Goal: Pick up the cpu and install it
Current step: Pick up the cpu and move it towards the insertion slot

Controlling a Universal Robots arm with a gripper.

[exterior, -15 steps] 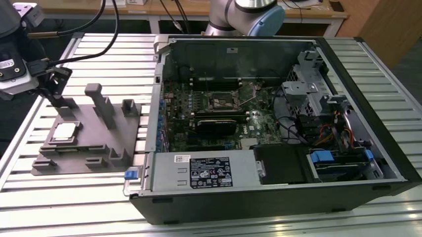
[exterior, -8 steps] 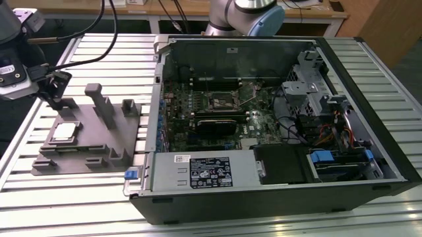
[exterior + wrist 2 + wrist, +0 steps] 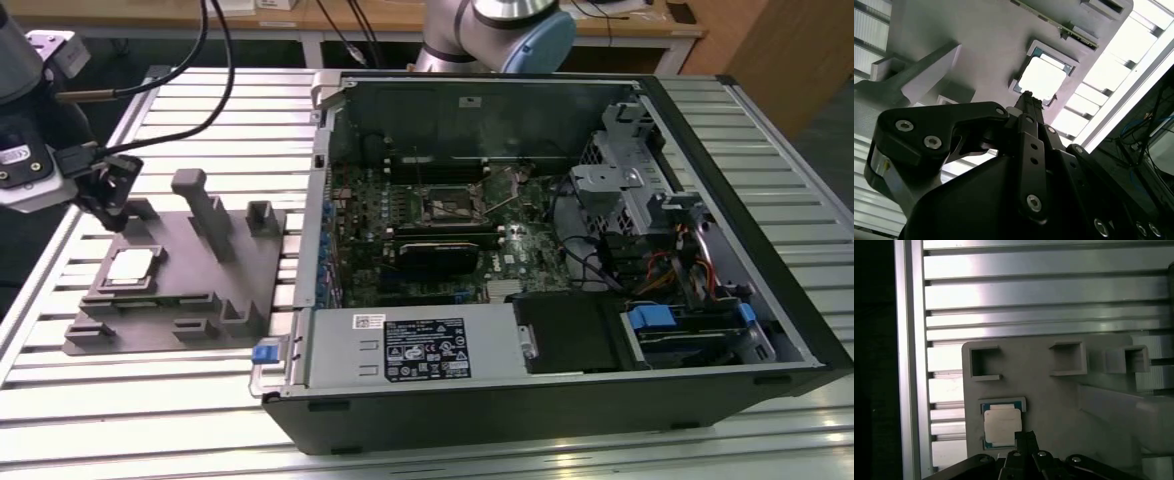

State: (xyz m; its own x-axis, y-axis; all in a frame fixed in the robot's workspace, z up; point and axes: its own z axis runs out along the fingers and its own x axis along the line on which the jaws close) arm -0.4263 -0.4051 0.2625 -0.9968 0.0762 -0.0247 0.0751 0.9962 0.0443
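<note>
Exterior view: slatted metal worktop (image 3: 160,410). An open case (image 3: 534,415) lies on its side across the centre and the exterior view's right. Its board socket (image 3: 450,208) sits mid-board, and the labelled power supply (image 3: 427,348) is at 6 o'clock of the socket. A grey plate (image 3: 180,295) with upright posts lies at 9 o'clock of the case, just beside it. The cpu (image 3: 130,265) lies flat in a shallow frame on the plate's 9 o'clock half. The end effector (image 3: 127,210) hangs at 12 o'clock of the cpu, close over the plate. The arm base (image 3: 494,30) is at 12 o'clock of the case.

Second wrist view: the end effector (image 3: 1027,95) has its fingers pressed together with nothing between them. The tips line up with the near edge of the cpu (image 3: 1043,79), which is seated in its frame on the plate (image 3: 984,45). There is no contact.

First wrist view: the dark tips of the end effector (image 3: 1025,436) are together beside one corner of the cpu (image 3: 1000,424). The plate (image 3: 1054,405) has square pockets along its far edge.
</note>
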